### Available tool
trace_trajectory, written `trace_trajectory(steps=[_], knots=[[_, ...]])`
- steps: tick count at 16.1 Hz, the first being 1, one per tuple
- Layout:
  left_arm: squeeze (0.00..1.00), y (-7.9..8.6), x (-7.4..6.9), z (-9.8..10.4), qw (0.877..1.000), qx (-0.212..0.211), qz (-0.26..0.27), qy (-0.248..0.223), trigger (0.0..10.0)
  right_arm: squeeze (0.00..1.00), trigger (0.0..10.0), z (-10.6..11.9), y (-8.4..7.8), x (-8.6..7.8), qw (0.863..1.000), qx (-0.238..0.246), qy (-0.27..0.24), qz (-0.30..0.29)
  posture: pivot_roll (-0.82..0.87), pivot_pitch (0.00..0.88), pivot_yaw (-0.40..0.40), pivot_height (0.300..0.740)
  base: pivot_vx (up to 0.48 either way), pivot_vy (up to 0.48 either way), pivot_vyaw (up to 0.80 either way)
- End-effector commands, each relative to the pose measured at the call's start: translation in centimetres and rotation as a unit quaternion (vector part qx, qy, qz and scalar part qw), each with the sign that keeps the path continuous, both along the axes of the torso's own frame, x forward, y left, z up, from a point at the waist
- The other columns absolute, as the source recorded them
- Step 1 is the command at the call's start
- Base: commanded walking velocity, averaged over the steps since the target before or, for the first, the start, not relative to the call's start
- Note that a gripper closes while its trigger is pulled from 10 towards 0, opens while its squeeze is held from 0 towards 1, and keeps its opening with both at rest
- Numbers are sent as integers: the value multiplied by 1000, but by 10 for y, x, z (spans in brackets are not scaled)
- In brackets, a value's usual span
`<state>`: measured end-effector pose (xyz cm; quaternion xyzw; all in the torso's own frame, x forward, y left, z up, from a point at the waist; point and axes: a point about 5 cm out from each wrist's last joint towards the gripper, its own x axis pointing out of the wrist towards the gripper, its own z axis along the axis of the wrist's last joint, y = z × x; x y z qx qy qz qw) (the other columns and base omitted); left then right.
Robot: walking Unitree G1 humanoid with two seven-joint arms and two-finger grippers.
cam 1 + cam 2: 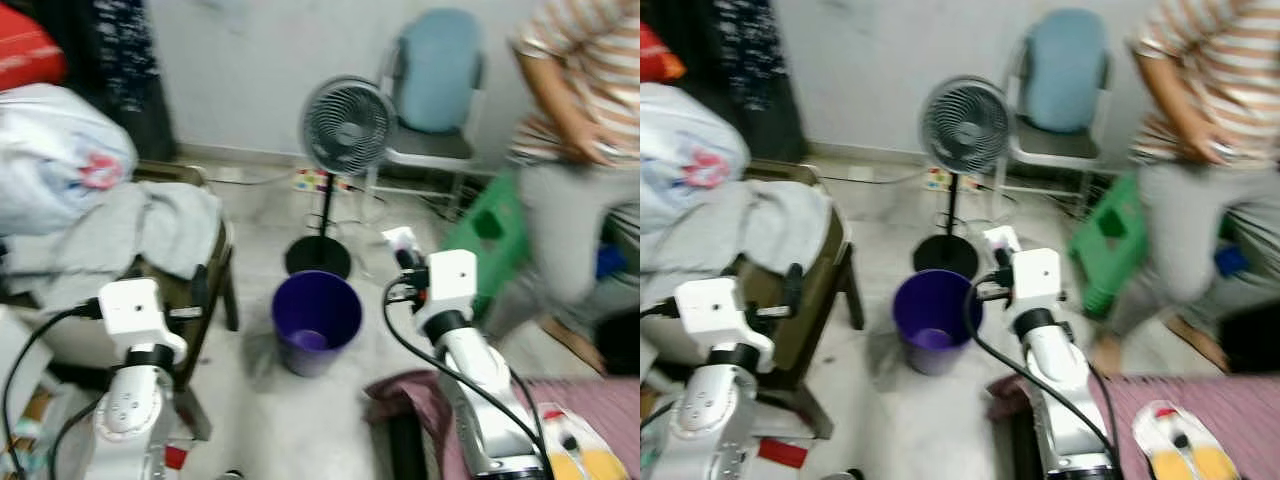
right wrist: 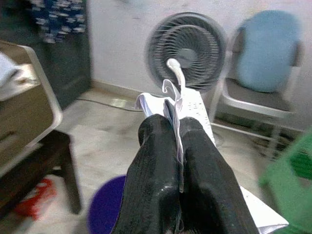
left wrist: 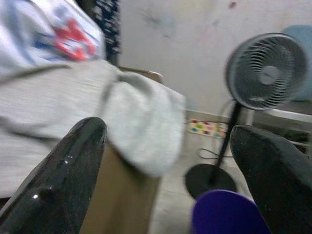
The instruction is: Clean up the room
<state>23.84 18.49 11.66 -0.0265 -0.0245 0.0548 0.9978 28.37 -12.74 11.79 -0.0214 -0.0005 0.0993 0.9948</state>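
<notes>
A purple bin (image 1: 316, 322) stands on the pale floor in front of me, below a standing fan (image 1: 347, 128). My right gripper (image 2: 171, 122) is shut on a crumpled white paper wrapper (image 2: 183, 97), held above and just right of the bin (image 2: 108, 209); the wrapper (image 1: 398, 240) sticks out past the fingertips. My left gripper (image 3: 168, 161) is open with nothing between its fingers, raised beside a brown chair draped with grey cloth (image 3: 83, 107). The bin's rim (image 3: 226, 214) lies past the left fingers.
A brown chair (image 1: 200, 270) piled with grey clothes and bags stands at the left. A person (image 1: 580, 150) in a striped shirt moves at the right, near a green stool (image 1: 495, 235). A blue chair (image 1: 435, 90) stands by the wall. A maroon mat (image 1: 590, 410) lies at lower right.
</notes>
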Motion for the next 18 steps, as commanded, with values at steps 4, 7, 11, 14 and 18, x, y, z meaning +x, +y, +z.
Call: trace_trajectory(steps=[4, 7, 11, 14, 18], knots=[[0, -8, -1, 0, 1000, -7, -18, -1, 10000, 0, 10000, 5, -2, -1, 1000, 2, -4, -1, -9, 50, -100, 740, 0, 64, 497], [0, -10, 2, 0, 1000, -7, -25, -3, 10000, 0, 10000, 5, -2, 1, 1000, 1, -4, 0, -11, 46, -100, 740, 0, 256, 0], [0, -11, 3, 1, 1000, -5, -30, -7, 10000, 0, 10000, 6, 0, 2, 1000, 3, -4, 3, -10, 41, -99, 740, 130, 263, 0], [0, -11, 4, 2, 999, -5, -32, -9, 10000, 0, 10000, 7, 2, 4, 1000, 11, -4, 4, -9, 41, -101, 740, 286, 286, 0], [0, -13, 3, 2, 999, -11, -31, -8, 10000, 0, 10000, 7, 4, 4, 1000, 16, -4, 7, -7, 47, -101, 740, 288, 298, 0]])
